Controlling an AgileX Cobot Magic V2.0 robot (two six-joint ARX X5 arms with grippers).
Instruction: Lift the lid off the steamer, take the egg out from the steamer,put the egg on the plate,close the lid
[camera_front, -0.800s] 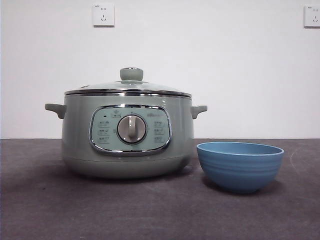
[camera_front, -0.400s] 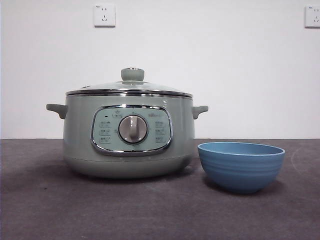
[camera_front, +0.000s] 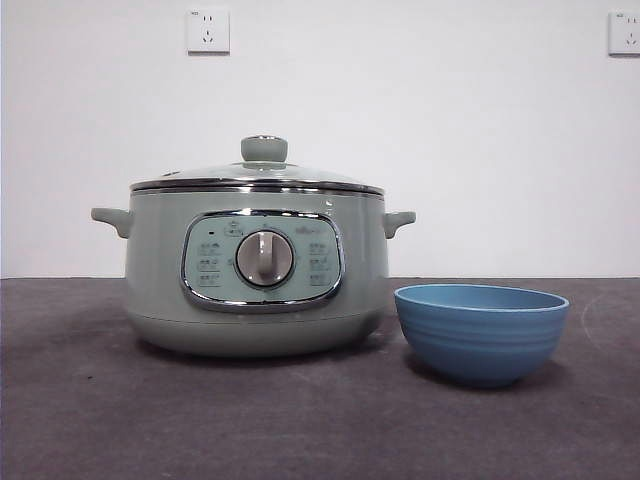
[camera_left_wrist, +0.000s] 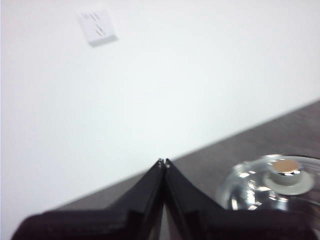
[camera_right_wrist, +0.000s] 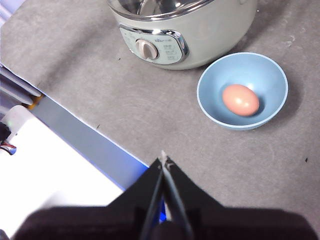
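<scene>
Hanging clear of everything, right tool (camera_right_wrist: 163, 159) with jaws pressed together tip to tip, nothing between them, well above the counter (camera_right_wrist: 125, 115) and back from the plate (camera_right_wrist: 272, 107). Likewise left tool (camera_left_wrist: 163, 161), jaws closed to a point, gripping nothing, raised off to one side of the lid (camera_left_wrist: 250, 182) and apart from its knob (camera_left_wrist: 287, 172). Holding the egg (camera_right_wrist: 240, 99) already inside the plate, resting at the bottom, just beside the steamer (camera_right_wrist: 210, 30) on the front-panel side. Sitting flat on the steamer rim in the front view, lid (camera_front: 257, 175) with chrome edge level all round and knob (camera_front: 264, 149) upright on top, no gap visible. Judging from this layout, all four steps appear finished: lid back on, egg out and delivered. Calling for little beyond keeping both arms parked away from the pot; at most, a check that the lid is seated evenly. Showing neither arm in the front view, only steamer (camera_front: 255, 270), plate (camera_front: 481, 335) and dark counter (camera_front: 300, 420).
</scene>
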